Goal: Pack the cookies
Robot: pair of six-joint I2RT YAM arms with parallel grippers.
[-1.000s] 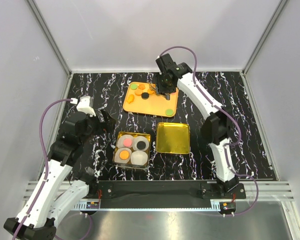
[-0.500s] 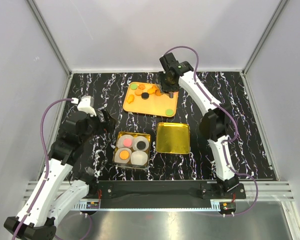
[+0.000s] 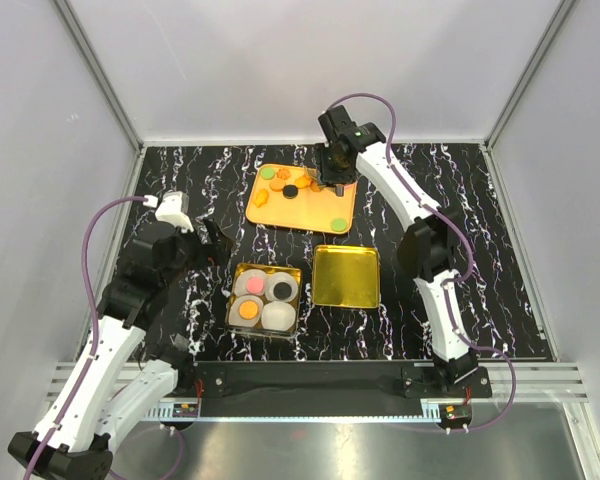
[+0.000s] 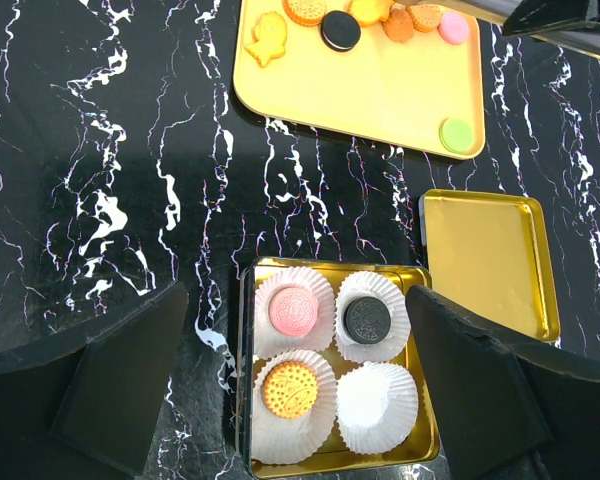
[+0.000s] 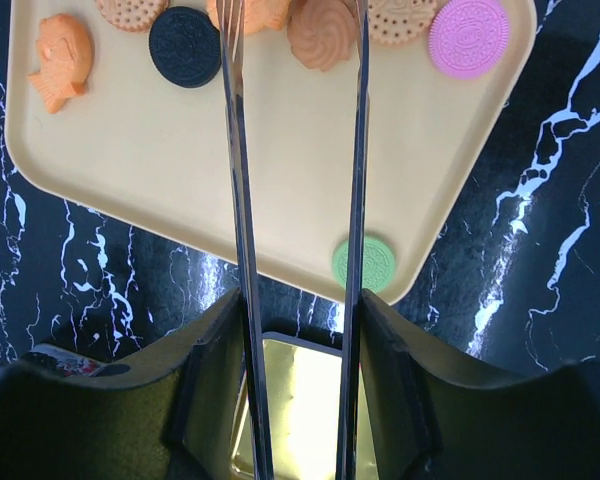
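gold tin [image 4: 330,264] holds three cookies [image 4: 292,310], one paper cup [image 4: 377,405] bare; right gripper [image 5: 292,12] gapes over tray [image 5: 180,180] stock, left gripper [image 3: 208,238] gapes too.

A: Where's the tray [image 3: 302,211]?
B: Back-centre, loose cookies [image 3: 291,191] on it. In front sits the tin [image 4: 325,265], lid [image 3: 346,276] just right of it.
A: Inside tin?
B: 4 paper cups [image 4: 377,407], 2 rows; 3 w/ a cookie each.

Bright, even light from overhead; shadows are soft and faint. All views are sharp, but the left gripper's fingers [image 4: 120,380] look dark and slightly blurred. The gold lid [image 5: 298,400] glares pale yellow up close.
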